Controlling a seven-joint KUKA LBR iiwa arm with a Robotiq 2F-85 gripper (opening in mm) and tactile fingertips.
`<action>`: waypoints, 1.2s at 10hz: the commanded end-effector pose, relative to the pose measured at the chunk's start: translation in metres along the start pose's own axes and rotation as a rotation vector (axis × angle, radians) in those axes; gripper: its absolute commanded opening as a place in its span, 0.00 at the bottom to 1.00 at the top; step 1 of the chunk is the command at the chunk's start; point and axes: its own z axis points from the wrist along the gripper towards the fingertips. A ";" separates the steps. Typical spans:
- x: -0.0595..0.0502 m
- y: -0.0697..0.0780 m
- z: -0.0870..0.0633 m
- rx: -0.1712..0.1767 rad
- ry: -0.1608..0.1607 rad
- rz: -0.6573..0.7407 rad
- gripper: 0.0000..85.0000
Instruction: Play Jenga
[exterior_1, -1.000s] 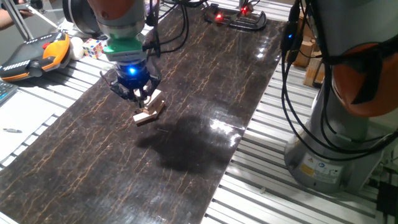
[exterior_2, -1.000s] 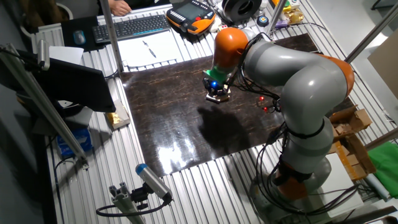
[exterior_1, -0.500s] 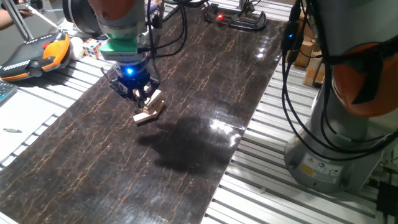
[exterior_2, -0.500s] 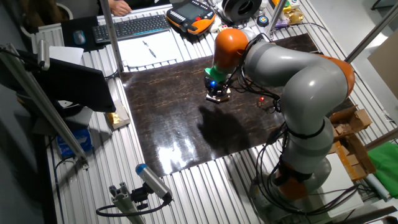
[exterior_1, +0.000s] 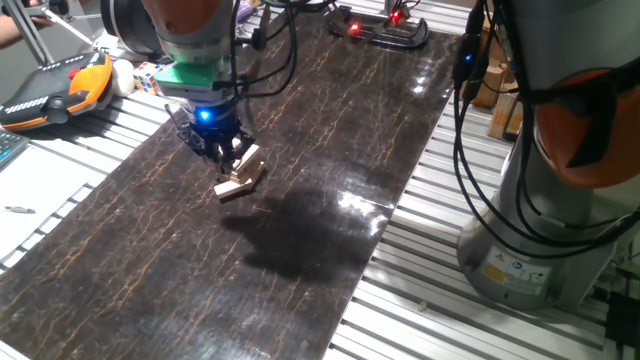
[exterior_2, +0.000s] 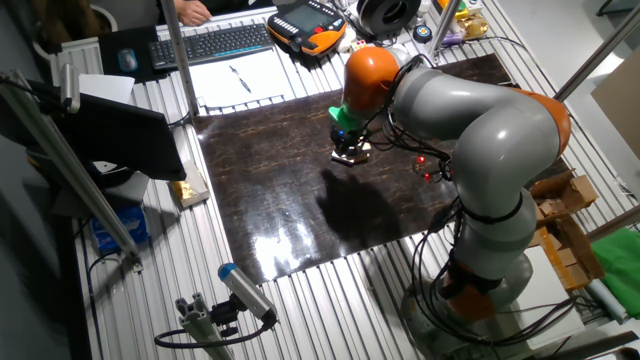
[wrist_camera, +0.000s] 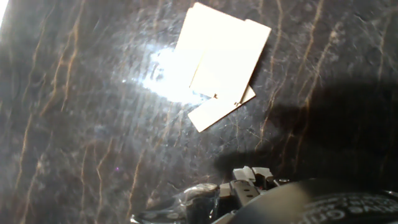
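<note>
Jenga stack (exterior_1: 239, 177) sits left of centre on the dark marbled mat (exterior_1: 330, 150), its top blocks skewed. My gripper (exterior_1: 222, 152) hovers at its upper-left edge; my fingers are pressed together. From my hand view, blocks (wrist_camera: 221, 59) appear upper centre, washed out by glare.

two opposing table views, downward hand view

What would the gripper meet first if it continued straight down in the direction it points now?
Most likely the Jenga stack. The gripper points down just above the stack's top blocks. In the hand view the stack lies off-centre, so it might instead reach the dark tabletop beside it.
</note>
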 end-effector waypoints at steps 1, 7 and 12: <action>0.000 0.000 0.000 -0.010 -0.016 0.293 0.01; -0.001 0.002 0.000 0.003 -0.032 0.378 0.01; -0.005 0.005 -0.001 -0.002 -0.035 0.419 0.01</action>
